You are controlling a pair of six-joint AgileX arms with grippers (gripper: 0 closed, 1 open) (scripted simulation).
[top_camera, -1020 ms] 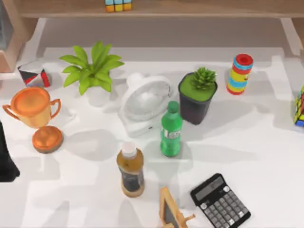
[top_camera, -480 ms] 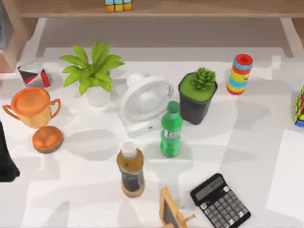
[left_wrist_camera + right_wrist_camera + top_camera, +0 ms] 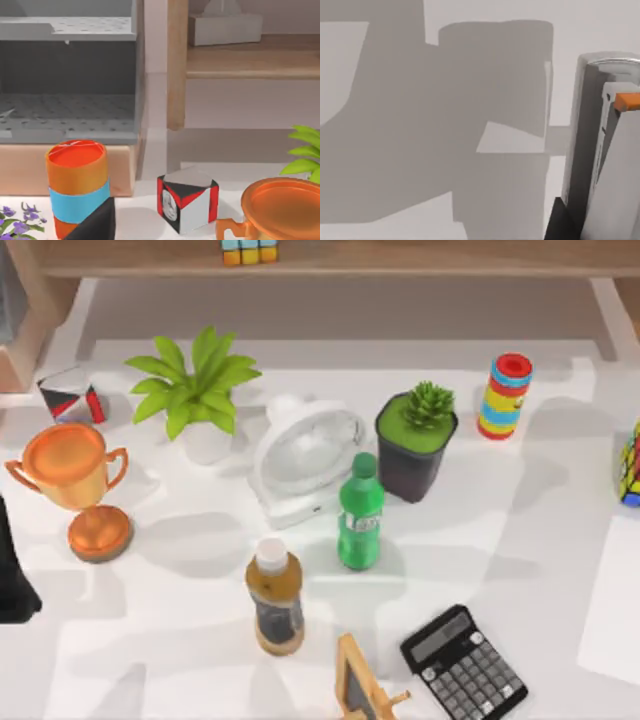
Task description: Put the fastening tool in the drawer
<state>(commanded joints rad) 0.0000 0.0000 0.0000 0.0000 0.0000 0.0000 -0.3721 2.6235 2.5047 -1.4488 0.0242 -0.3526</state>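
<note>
No lettering or numbers can be read on anything.

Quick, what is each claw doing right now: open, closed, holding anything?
Left gripper: cannot be told; parked at the table's left edge.
Right gripper: cannot be told; the stapler is close up in its wrist view.

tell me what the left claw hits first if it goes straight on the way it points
Probably the orange and blue can, close ahead of the left claw; depth is unclear.
</note>
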